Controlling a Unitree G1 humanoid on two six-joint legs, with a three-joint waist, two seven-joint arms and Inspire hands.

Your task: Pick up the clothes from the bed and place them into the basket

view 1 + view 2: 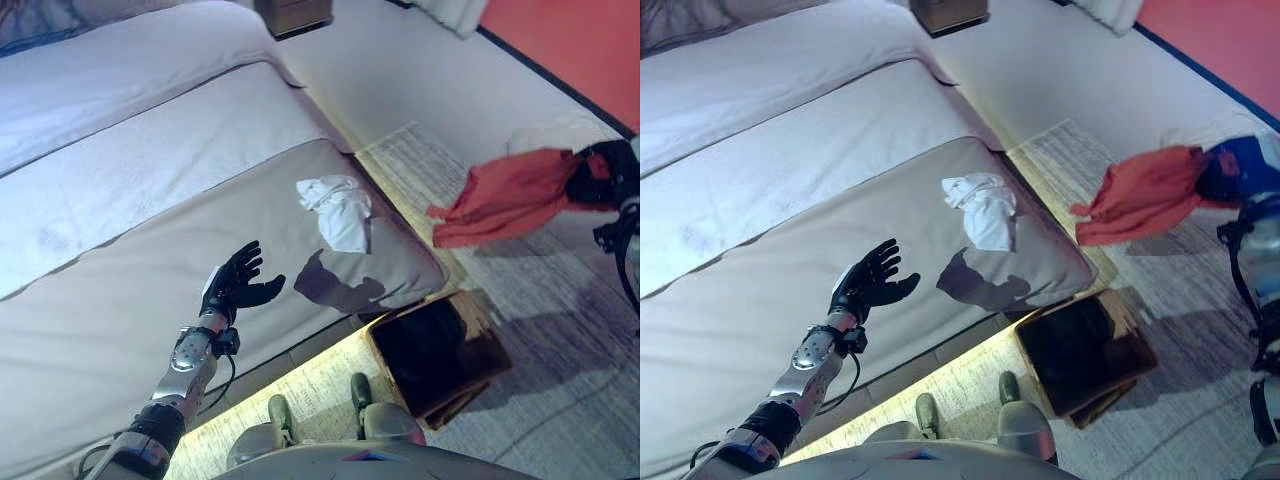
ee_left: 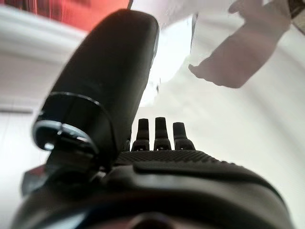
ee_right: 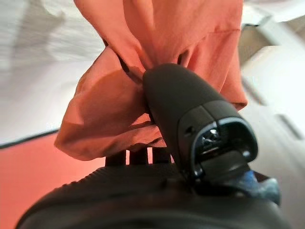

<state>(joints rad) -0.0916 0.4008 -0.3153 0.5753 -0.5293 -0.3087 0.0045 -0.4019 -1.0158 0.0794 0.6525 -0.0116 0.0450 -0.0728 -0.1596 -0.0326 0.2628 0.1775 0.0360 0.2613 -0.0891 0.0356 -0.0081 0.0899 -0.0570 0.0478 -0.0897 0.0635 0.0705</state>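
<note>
My right hand (image 1: 600, 178) is shut on an orange-red garment (image 1: 500, 197) and holds it in the air over the rug, to the right of the bed. In the right wrist view the thumb (image 3: 181, 105) and fingers pinch the bunched orange cloth (image 3: 124, 105). A white garment (image 1: 338, 208) lies crumpled on the beige bed cover near the bed's right corner. A dark basket (image 1: 435, 352) stands on the floor below that corner. My left hand (image 1: 236, 282) is open and empty above the bed cover, left of the white garment.
The bed (image 1: 120, 200) with white sheets and a beige cover takes up the left side. A pale rug (image 1: 560, 330) lies under the basket. A brown nightstand (image 1: 292, 14) stands at the back. A red wall (image 1: 570, 40) runs along the right.
</note>
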